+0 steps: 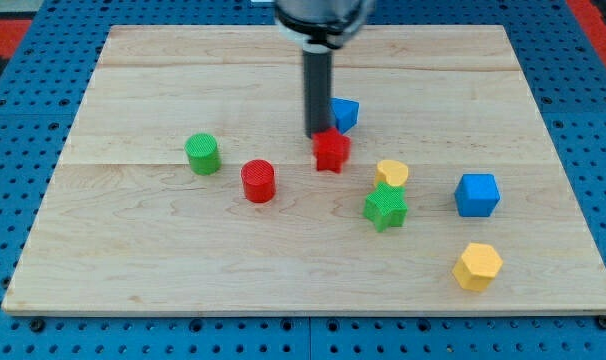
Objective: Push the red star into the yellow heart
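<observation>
The red star [332, 152] lies near the middle of the wooden board [163, 240]. The yellow heart [392, 173] lies a short way to its right and slightly lower, apart from it. My tip [316, 136] stands at the star's upper left edge, touching or nearly touching it. The dark rod rises straight up from there to the view's top.
A green star [385, 208] touches the yellow heart from below. A small blue block [344, 113] sits just up and right of the rod. A red cylinder [258, 181], green cylinder [203, 154], blue cube [477, 194] and yellow hexagon [478, 266] lie around.
</observation>
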Robot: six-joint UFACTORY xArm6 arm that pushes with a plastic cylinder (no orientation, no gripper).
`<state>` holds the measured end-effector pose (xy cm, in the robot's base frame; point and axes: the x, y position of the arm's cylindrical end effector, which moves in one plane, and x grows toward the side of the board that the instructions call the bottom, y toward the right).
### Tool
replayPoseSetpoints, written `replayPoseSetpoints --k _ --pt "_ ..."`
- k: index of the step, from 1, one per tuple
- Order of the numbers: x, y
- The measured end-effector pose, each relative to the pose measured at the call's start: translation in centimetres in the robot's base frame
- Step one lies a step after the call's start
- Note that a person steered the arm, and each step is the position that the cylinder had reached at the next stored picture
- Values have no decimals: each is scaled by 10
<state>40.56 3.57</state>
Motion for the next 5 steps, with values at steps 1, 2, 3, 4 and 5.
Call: replayPoseSetpoints --k 1,2,3,4,5 --pt "18 46" --pt "7 49" --pt "-11 40" --pt "4 30" --pt "5 3"
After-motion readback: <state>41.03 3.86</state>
